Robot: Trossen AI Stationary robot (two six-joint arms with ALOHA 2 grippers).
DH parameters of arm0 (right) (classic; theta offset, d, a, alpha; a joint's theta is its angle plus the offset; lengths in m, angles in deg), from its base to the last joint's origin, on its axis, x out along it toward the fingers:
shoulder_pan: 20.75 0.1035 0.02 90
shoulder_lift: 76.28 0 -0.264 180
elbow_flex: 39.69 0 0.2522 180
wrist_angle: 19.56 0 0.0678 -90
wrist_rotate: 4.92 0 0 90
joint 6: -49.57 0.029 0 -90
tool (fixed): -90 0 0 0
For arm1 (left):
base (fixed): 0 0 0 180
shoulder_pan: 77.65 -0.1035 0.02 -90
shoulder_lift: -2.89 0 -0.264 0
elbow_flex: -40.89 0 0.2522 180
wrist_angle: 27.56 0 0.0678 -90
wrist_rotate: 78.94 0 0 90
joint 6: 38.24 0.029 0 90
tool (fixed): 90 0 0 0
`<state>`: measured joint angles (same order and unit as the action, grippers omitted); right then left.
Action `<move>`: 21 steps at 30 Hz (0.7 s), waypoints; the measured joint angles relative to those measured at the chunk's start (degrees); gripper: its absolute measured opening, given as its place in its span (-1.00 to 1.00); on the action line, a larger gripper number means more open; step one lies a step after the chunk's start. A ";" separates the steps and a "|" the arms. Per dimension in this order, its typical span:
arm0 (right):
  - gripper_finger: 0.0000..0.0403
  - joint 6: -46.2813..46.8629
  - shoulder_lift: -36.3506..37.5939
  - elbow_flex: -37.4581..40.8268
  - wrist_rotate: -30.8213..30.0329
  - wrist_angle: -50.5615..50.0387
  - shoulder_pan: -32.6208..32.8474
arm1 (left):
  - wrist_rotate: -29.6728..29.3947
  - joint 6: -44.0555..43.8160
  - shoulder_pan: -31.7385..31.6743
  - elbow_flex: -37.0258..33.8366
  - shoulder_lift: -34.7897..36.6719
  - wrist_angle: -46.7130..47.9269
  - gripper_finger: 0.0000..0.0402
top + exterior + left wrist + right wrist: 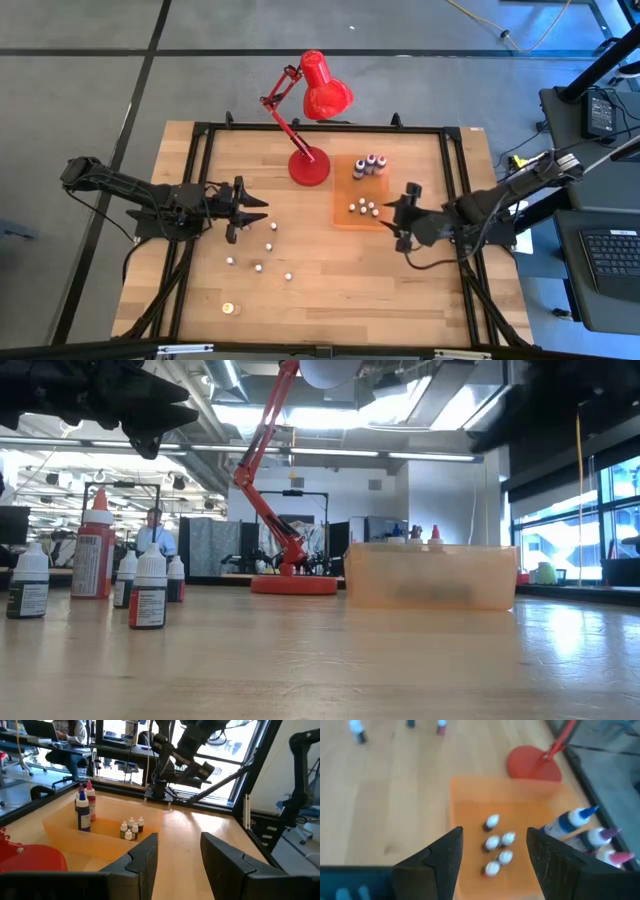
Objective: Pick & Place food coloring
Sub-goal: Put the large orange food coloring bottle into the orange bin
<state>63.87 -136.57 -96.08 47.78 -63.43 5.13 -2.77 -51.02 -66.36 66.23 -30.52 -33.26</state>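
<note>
The right pincer, wide and empty, hovers over small food coloring bottles in the tray.

Open wood across the near middle of the table, between the scattered small bottles on the left and the orange tray on the right. Red lamp base planted just beside the tray's far-left corner, its arm slanting up and back, hemming that approach. Tall bottles crowding the tray's far end; tiny ones clustered near the front wall. Left gripper parked just beyond the scattered bottles, right gripper at the tray's right edge, both with fingers apart. Lone yellow piece near the front edge.
</note>
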 joint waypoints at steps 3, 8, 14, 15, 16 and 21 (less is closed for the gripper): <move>0.09 2.13 2.88 3.32 1.42 0.88 1.44 | 0.00 -0.13 0.00 0.00 -0.01 -0.01 -0.28; 0.09 3.51 5.37 6.94 1.36 3.70 1.76 | 0.00 -0.06 -0.09 0.00 0.00 -1.47 -0.18; 0.09 3.23 6.11 7.28 0.92 4.29 1.76 | 1.83 -0.04 -0.13 0.00 0.00 -3.43 0.05; 0.09 3.18 6.09 7.28 0.92 4.28 1.76 | 2.02 -0.06 -0.13 0.02 0.00 -3.45 0.08; 0.09 3.15 6.09 7.28 0.93 4.28 1.76 | 2.39 -0.06 -0.13 0.00 0.01 -3.43 0.10; 0.09 3.10 6.07 7.28 0.91 4.25 1.76 | 5.02 -2.34 -0.18 0.03 0.00 -3.45 0.12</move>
<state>66.97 -130.50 -88.80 48.69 -59.18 6.88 2.25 -53.36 -66.54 66.26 -30.52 -36.71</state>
